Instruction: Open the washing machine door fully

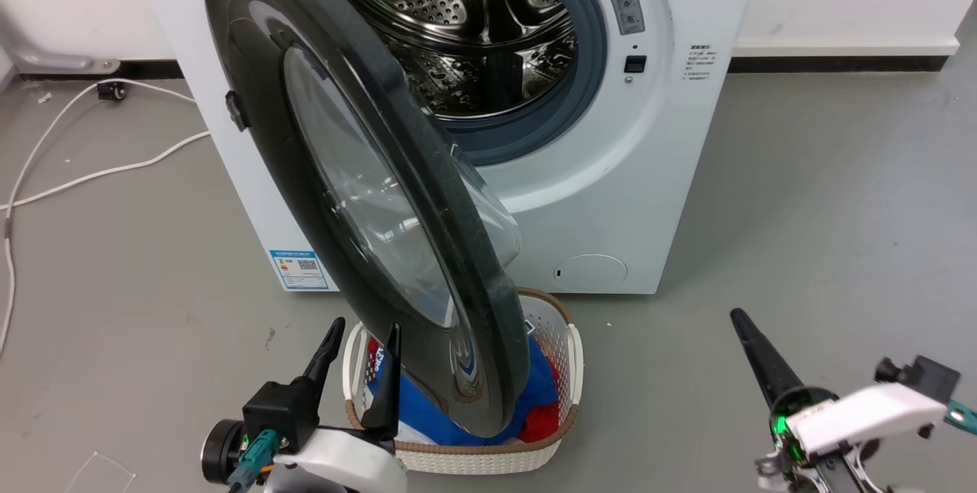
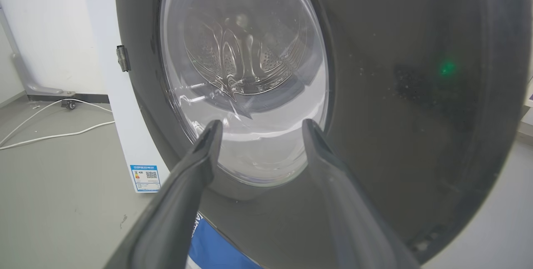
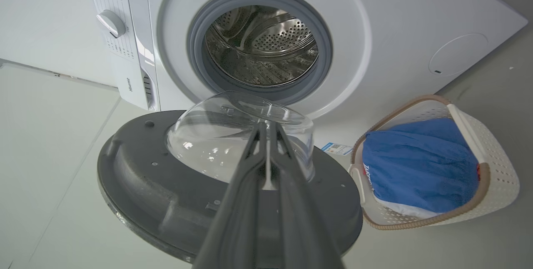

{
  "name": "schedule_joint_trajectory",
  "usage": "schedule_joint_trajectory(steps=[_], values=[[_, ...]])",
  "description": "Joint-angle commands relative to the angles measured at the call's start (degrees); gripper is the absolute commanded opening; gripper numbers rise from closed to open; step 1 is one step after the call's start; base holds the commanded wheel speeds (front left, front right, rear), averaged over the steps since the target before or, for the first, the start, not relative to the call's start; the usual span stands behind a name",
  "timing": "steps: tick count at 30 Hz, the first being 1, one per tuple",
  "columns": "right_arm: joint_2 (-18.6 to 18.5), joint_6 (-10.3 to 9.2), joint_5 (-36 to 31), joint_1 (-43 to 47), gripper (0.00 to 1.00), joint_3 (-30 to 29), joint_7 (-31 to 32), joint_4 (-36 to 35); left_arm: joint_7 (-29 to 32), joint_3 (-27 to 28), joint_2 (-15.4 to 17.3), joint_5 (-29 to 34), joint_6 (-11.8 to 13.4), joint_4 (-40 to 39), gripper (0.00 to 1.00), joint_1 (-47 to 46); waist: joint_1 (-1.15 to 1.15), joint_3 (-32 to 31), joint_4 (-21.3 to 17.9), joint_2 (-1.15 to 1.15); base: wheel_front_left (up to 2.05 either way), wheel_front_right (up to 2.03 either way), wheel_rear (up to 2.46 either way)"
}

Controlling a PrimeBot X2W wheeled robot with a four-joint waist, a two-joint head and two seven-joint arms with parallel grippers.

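Observation:
The washing machine door (image 1: 259, 142) stands swung out from the white machine (image 1: 611, 172) on its left hinge, its rim edge facing me and its lower part hanging over a basket. My left gripper (image 1: 365, 329) is open just left of the door's lower outer face, with nothing between its fingers. In the left wrist view the open gripper (image 2: 261, 123) points at the door (image 2: 395, 94) and its clear glass. My right gripper (image 1: 736, 315) sits shut at the lower right, away from the machine. The right wrist view looks past the shut gripper (image 3: 268, 125) at the door's inner side (image 3: 137, 177).
The steel drum (image 1: 473, 27) is exposed behind the door. A white laundry basket (image 1: 569, 340) with blue and red cloth stands on the floor under the door's lower edge. White cables (image 1: 76, 172) trail across the grey floor at the left.

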Motion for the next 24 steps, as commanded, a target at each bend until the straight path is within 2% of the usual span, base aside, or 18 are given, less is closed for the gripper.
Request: schedule_joint_trajectory(steps=[1, 4, 7, 11, 16, 20, 24], values=[[-0.11, 0.03, -1.74, 1.41, 1.00, -0.20, -1.40, -1.62, -0.14, 0.28, -0.08, 0.23, 0.07, 0.08, 1.00, 0.82, 0.01, -0.05, -0.40, 0.00, 0.00, 0.00, 0.00], [-0.49, 0.03, -7.67, 4.31, 1.00, -1.24, -5.51, -4.76, -0.14, 0.98, -0.08, 0.36, -0.02, 0.19, 1.00, 1.06, 0.01, -0.18, -1.10, 0.00, 0.00, 0.00, 0.00], [-0.92, 0.03, -17.46, 5.53, 1.00, -2.87, -10.07, -6.30, -0.14, 1.28, -0.09, 0.72, 0.10, 0.33, 1.00, 1.38, 0.01, -0.25, -1.63, 0.00, 0.00, 0.00, 0.00], [-0.96, 0.03, -33.76, 5.10, 1.00, -6.50, -14.46, -7.68, -0.14, 1.88, -0.05, 0.60, 0.42, 0.08, 1.00, 1.50, 0.01, -0.36, -1.90, 0.00, 0.00, 0.00, 0.00], [0.04, 0.02, -54.38, 5.48, 1.00, -9.22, -16.32, -11.73, -0.14, 2.23, -0.06, 0.97, 0.93, -0.21, 1.00, 1.49, 0.01, -0.62, -1.68, 0.00, 0.00, 0.00, 0.00], [0.91, 0.02, -63.95, 7.97, 1.00, -7.56, -15.81, -15.13, -0.14, 2.89, -0.05, 1.27, 0.83, -0.28, 1.00, 1.75, 0.01, -0.81, -1.62, 0.00, 0.00, 0.00, 0.00], [1.43, 0.01, -67.86, 10.74, 1.00, -5.48, -15.12, -16.05, -0.14, 3.59, -0.03, 1.60, 0.66, -0.34, 1.00, 2.04, 0.01, -0.84, -1.87, 0.00, 0.00, 0.00, 0.00]])
